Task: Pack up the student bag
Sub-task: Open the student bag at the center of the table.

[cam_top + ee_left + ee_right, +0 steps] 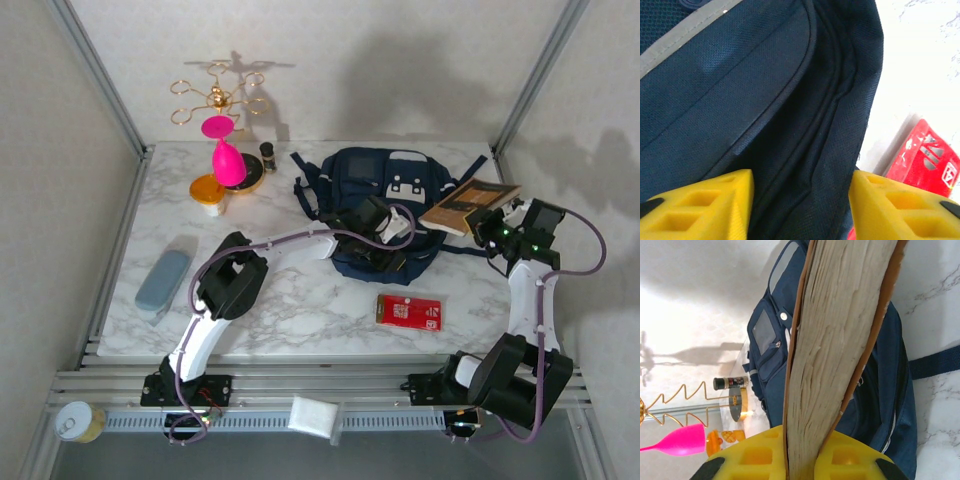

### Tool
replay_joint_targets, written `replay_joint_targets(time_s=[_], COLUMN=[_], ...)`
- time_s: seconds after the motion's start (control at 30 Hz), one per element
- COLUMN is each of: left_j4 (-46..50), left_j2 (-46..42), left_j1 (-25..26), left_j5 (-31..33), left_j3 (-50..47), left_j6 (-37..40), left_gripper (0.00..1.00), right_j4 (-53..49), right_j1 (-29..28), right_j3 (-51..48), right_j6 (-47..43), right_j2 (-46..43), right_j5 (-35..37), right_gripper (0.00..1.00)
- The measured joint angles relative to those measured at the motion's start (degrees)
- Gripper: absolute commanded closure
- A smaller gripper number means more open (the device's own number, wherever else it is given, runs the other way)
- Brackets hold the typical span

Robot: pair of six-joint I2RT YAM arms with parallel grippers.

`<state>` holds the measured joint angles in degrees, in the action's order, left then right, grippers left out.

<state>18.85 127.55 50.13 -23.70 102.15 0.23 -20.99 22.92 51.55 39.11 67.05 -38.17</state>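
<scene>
Right gripper (800, 460) gripping a book (840, 340) beside the student bag (385, 200); left gripper (800, 200) spread wide over the bag's fabric.
The navy bag lay flat at the back middle of the marble table (280, 310). The thick, brown-covered book was pinched by its lower edge between the right jaws, at the bag's right side. The left jaws stood far apart, one to each side of a zip seam; I couldn't tell if they touched it. A red packet (409, 312) lay near the bag's front edge, its white print too small to read.
</scene>
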Motion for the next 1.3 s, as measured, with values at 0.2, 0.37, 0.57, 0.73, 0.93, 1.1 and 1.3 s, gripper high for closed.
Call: replay_joint_targets(time_s=[0.2,0.37,0.57,0.73,0.93,1.1,1.3], left_j4=[0.3,0.3,0.3,0.8,0.7,0.5,-0.5], left_j2=[0.2,1.1,0.9,-2.3,-9.1,-12.4,-13.1], left_j1=[0.0,0.0,-0.3,-0.4,-0.7,-0.9,-1.0], left_j5=[1.9,2.1,2.4,5.6,9.8,12.9,16.6], left_j3=[0.8,1.6,1.8,1.8,1.8,1.8,1.8], left_j6=[1.3,1.2,0.1,-1.2,-3.5,-5.5,-7.2], left_gripper=[0.68,0.87,1.0,1.0,1.0,1.0,1.0], right_j4=[0.1,-0.1,-3.7,-8.4,-13.4,-17.0,-23.7], right_j1=[0.1,0.1,0.1,0.1,0.1,0.0,-0.4], right_j3=[-0.6,-1.1,-1.1,0.3,1.8,3.0,4.2], right_j6=[-0.2,-0.7,-2.2,-3.8,-4.9,-6.4,-7.7], right_j2=[0.0,-0.2,-2.4,-4.4,-7.7,-10.8,-14.5], right_j5=[-0.9,-0.9,0.6,3.0,5.9,7.7,8.7], right_gripper=[1.0,1.0,1.0,1.0,1.0,1.0,1.0])
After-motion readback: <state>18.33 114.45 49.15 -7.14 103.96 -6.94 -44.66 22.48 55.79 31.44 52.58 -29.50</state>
